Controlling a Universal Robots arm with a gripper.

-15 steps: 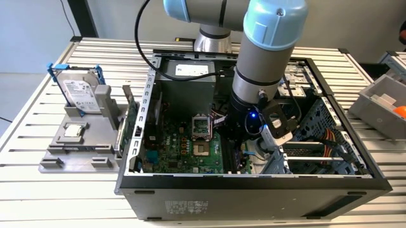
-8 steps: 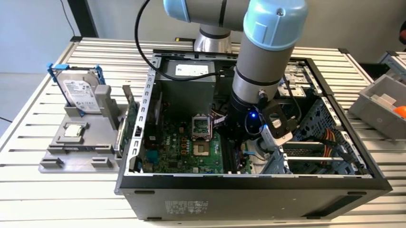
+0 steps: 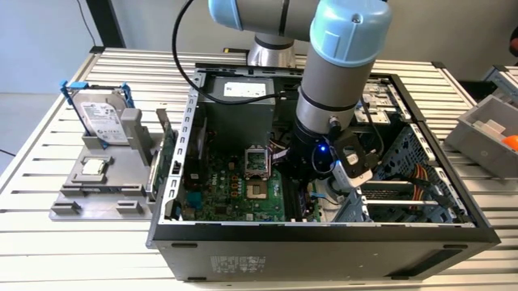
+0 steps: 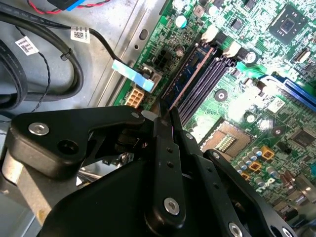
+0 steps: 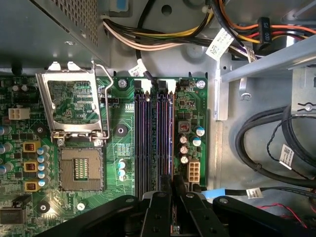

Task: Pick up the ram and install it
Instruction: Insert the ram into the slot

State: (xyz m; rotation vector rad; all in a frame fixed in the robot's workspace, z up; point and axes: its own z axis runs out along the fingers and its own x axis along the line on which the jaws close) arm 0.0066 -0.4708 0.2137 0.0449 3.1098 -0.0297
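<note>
The ram (image 4: 191,69) is a thin dark-blue stick with black chips. It stands edge-down in the memory slot closest to the white power connector (image 5: 193,172), seen edge-on as the ram (image 5: 171,133) in the first wrist view. My gripper (image 4: 170,121) has its black fingers pressed together on the middle of the stick, and the gripper (image 5: 173,190) sits over the slot row. In the exterior view the gripper (image 3: 311,193) reaches down inside the open computer case (image 3: 324,233), over the motherboard (image 3: 235,194).
The empty processor socket (image 5: 79,170) with its raised metal frame lies beside the slots. Cable bundles (image 5: 256,143) hang along the chassis wall. Outside the case, on the exterior view's left, a grey holder (image 3: 97,194) carries a silver hard drive (image 3: 104,121) and a green expansion card (image 3: 167,160).
</note>
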